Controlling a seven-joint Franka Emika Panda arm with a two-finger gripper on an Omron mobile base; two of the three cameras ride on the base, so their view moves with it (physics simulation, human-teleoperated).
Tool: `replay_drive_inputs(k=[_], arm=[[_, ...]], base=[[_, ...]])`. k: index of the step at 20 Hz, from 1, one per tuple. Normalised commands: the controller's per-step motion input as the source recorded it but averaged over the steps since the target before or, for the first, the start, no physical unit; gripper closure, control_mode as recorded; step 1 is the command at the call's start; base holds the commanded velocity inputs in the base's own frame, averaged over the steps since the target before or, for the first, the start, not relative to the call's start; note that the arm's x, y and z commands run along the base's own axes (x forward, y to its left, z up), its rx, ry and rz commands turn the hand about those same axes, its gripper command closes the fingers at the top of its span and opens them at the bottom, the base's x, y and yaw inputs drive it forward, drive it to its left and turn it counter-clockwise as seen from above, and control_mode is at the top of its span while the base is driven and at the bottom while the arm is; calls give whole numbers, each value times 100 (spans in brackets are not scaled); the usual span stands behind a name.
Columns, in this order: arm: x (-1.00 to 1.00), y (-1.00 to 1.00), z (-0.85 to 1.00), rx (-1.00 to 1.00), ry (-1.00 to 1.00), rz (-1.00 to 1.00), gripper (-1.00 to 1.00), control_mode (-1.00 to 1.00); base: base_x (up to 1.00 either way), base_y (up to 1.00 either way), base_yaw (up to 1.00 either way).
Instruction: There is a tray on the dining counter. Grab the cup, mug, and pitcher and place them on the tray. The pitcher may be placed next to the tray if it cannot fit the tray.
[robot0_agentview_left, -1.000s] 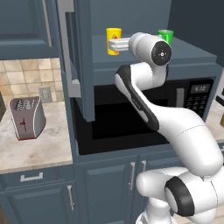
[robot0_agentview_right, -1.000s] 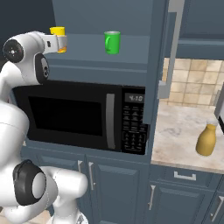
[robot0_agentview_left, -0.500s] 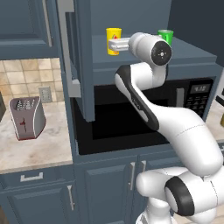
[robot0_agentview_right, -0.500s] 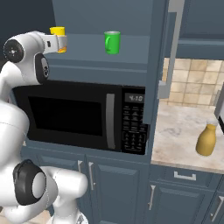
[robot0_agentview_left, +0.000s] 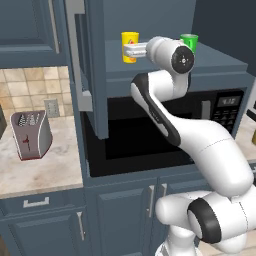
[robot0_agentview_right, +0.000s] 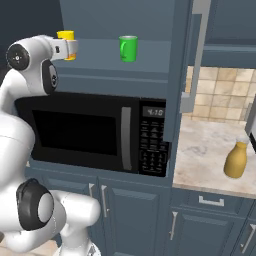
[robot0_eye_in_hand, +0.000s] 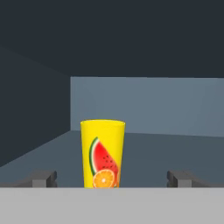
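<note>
On shelf: pincer (robot0_eye_in_hand: 112, 178) level, spread, flanking cup (robot0_eye_in_hand: 103, 154).

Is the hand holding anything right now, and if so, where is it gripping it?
Nothing is held. The hand is open, its fingers standing wide apart on either side of the cup without touching it.

cup (robot0_eye_in_hand: 103, 154) upright on shelf (robot0_agentview_right: 100, 67) above microwave (robot0_agentview_right: 95, 132), mug (robot0_agentview_right: 128, 48) beside it, pitcher (robot0_agentview_right: 236, 160) on counter (robot0_agentview_right: 210, 155)
</note>
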Motion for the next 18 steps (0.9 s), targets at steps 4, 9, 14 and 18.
replay_drive_inputs(k=[4,9,14,18], arm=[[14,0,0,0,0,0,-100,-100],[11,0,0,0,0,0,-100,-100],[7,0,0,0,0,0,-100,-100],[7,0,0,0,0,0,-100,-100]], base=[[0,0,0],[0,0,0],[0,0,0],[0,0,0]])
